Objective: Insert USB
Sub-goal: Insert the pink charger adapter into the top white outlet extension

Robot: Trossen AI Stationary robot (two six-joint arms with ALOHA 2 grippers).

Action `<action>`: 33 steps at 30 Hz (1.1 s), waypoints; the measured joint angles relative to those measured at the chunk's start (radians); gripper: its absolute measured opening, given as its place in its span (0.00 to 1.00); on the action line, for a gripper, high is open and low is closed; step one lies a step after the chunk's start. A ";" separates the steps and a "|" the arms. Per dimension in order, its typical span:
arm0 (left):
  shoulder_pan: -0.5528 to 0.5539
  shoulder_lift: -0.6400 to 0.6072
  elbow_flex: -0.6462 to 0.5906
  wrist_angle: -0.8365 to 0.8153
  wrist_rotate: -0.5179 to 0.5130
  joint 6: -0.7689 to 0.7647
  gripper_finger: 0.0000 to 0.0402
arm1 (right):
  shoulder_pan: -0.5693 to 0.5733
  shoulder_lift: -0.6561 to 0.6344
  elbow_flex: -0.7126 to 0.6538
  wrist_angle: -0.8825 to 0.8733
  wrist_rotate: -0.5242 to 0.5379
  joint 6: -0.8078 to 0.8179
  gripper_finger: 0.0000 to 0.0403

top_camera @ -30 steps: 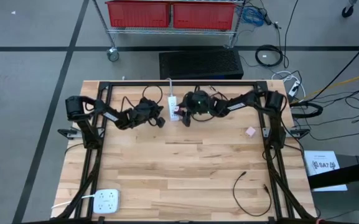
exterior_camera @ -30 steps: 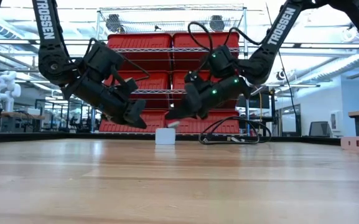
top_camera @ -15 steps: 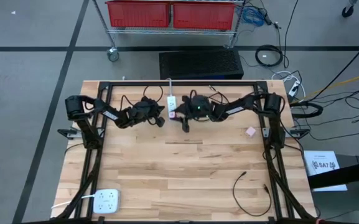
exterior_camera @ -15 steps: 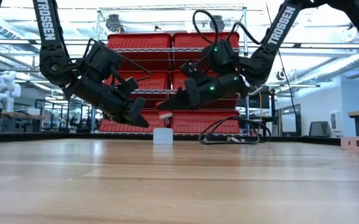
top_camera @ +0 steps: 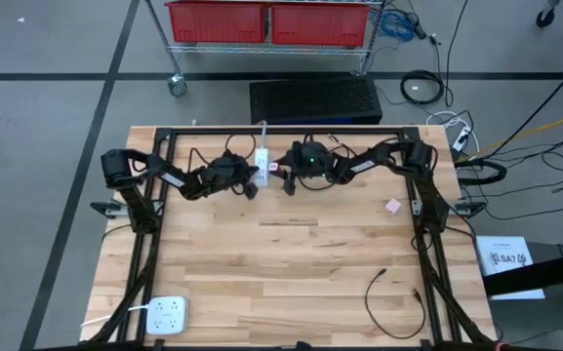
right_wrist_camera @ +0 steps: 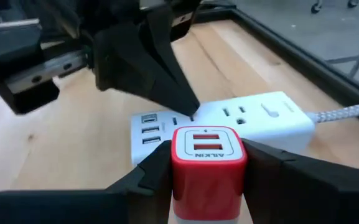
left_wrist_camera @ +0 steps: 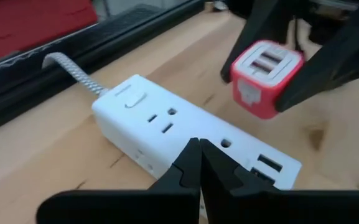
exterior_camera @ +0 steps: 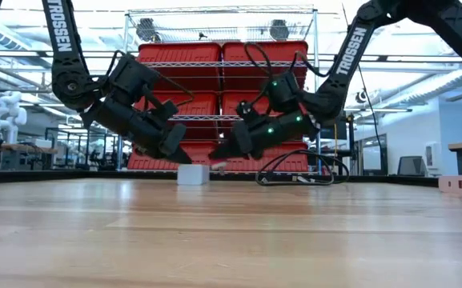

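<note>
Red-and-white cube-shaped USB wall charger (right_wrist_camera: 208, 163) is sitting clamped between the fingers of the right gripper (right_wrist_camera: 208, 186), hovering just right of the white plastic power strip (left_wrist_camera: 185, 140) at the far middle of the wooden table (top_camera: 291, 263). The left gripper (left_wrist_camera: 199, 163), fingers pressed together, is apparently touching down on the strip's top.

An overhead camera looked straight down on the whole counter (top_camera: 291, 263), taking in surrounding floor. A second, level with the counter top, faced across it toward red bins (exterior_camera: 222, 104) on a rack. Each wrist camera sat close above the white power strip (left_wrist_camera: 185, 140), from opposite sides. All four views shared that strip; each wrist view also caught the opposite claw.
</note>
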 joint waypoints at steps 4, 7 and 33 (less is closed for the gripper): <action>0.002 -0.002 0.000 -0.011 -0.042 -0.013 0.01 | 0.000 0.007 0.000 -0.030 0.031 0.055 0.30; -0.010 0.002 -0.003 0.028 -0.011 -0.009 0.01 | 0.014 0.006 0.001 -0.034 0.009 0.023 0.30; -0.069 -0.099 -0.116 0.622 0.540 -0.085 0.04 | 0.144 -0.372 -0.095 -0.089 -0.073 -0.068 0.30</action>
